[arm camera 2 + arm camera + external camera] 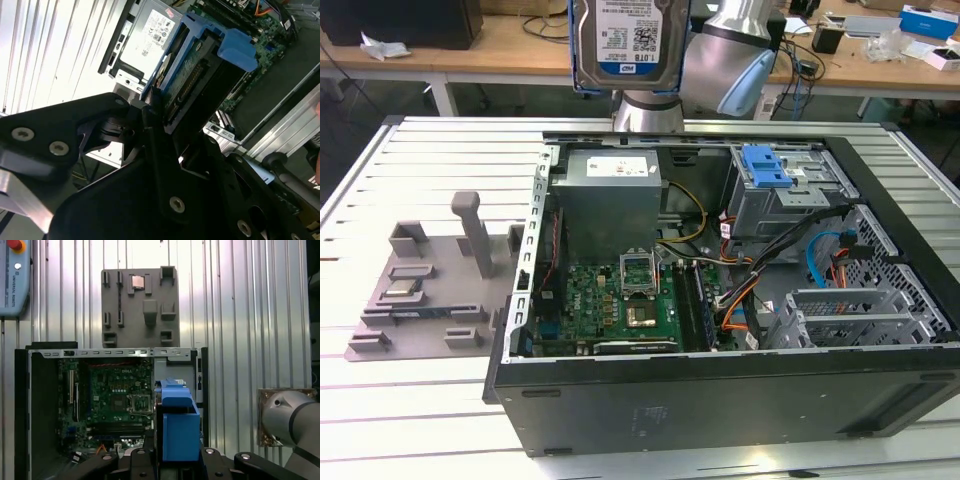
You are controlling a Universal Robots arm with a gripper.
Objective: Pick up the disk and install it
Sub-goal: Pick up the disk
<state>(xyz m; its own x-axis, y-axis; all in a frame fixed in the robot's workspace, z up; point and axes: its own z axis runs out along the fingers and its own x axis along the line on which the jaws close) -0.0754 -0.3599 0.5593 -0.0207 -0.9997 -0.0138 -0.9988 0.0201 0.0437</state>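
Disk (628,45) hangs upright in the air, its label facing the exterior view, above the far edge of the open computer case (720,400) and clear of it. In the second wrist view the tool (164,119) is closed on 1 end of the disk, with its black fingers (155,145) clamped against the blue frame. The case lies on the ribbed metal desk (440,150), showing its power supply (610,195) and green motherboard (610,300). A grey parts tray (430,290) lies just beside the case, toward the desk's edge at the exterior view's left
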